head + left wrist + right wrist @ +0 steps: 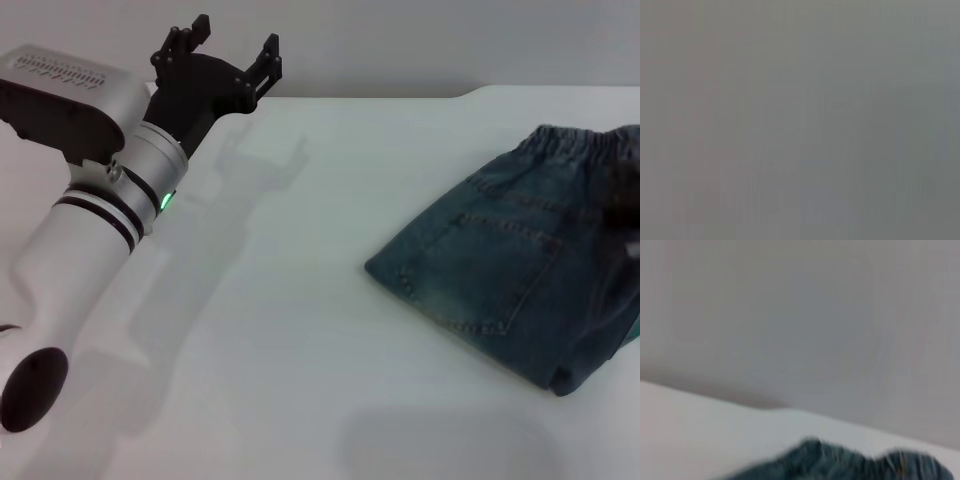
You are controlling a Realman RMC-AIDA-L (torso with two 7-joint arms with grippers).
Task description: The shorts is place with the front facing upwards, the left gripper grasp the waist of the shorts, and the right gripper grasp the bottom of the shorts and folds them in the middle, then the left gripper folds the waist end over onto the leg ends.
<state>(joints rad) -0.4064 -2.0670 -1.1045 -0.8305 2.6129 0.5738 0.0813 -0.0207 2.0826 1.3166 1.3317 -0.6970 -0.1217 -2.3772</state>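
Shorts (510,270) sit on the right side of the white table (300,330), folded into a compact stack, well clear of the left arm. Elastic waist end (575,148) points to the far side of the table, the folded lower edge toward the near left; long axis runs from far to near, tilted a bit rightward. A stitched back pocket (500,265) faces up on the top layer. Right edge of the pile runs out of the head view, with a dark blur over it there, that is the right gripper. Right wrist view catches only the puckered waistband (850,462) against table and wall; the right gripper itself isn't visible in that view. Left gripper (228,62) is up at the far left, raised off the table, fingers (268,60) spread apart, holding nothing, green ring light (165,200) lit on its arm. Left wrist view is flat grey, nothing readable.
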